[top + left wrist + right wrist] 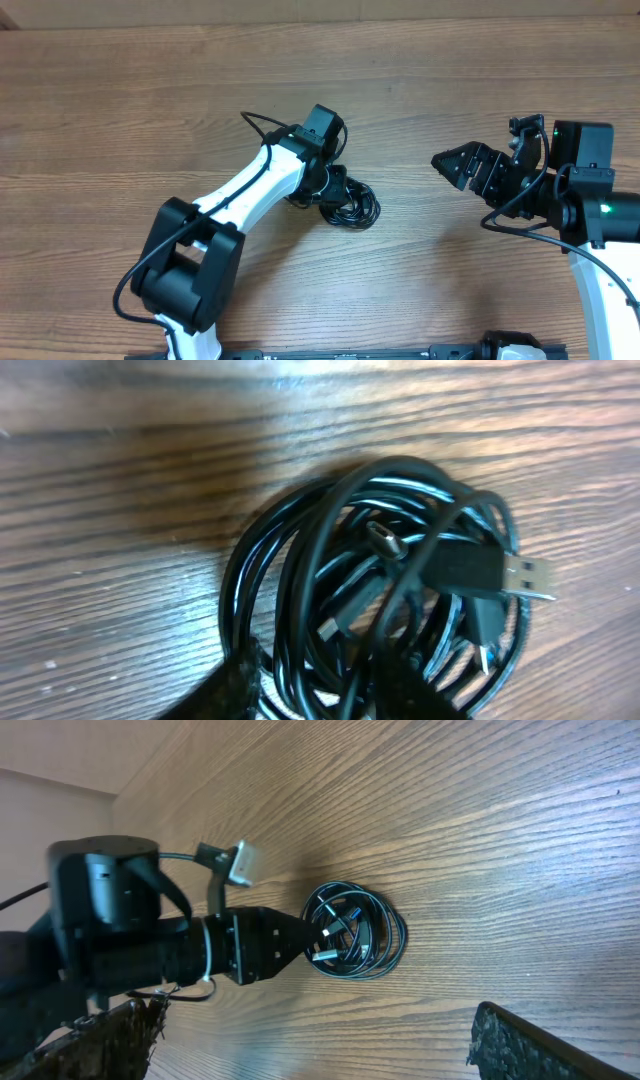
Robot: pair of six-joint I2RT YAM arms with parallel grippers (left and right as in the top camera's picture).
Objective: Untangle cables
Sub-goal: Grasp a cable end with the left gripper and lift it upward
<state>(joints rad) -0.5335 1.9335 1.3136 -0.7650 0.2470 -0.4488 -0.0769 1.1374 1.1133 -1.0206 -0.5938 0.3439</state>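
The cables (353, 206) are wound into one fist-sized black knot on the wooden table (120, 120). The knot fills the left wrist view (300, 570), with a silver USB plug (527, 576) sticking out at the right and a small plug (383, 541) in the middle. My left gripper (332, 190) is at the knot's left edge. Its two dark fingers (325, 695) are closed in on several strands. From the right wrist view the left gripper (298, 936) tapers to a point touching the knot (360, 935). My right gripper (452, 164) is open and empty (315, 1015), well to the right of the knot.
The white left arm (240, 190) lies diagonally from the front left to the knot, with its own black wire looping above it (262, 125). The right arm's body (590, 200) stands at the right edge. Bare wood lies between the knot and the right gripper.
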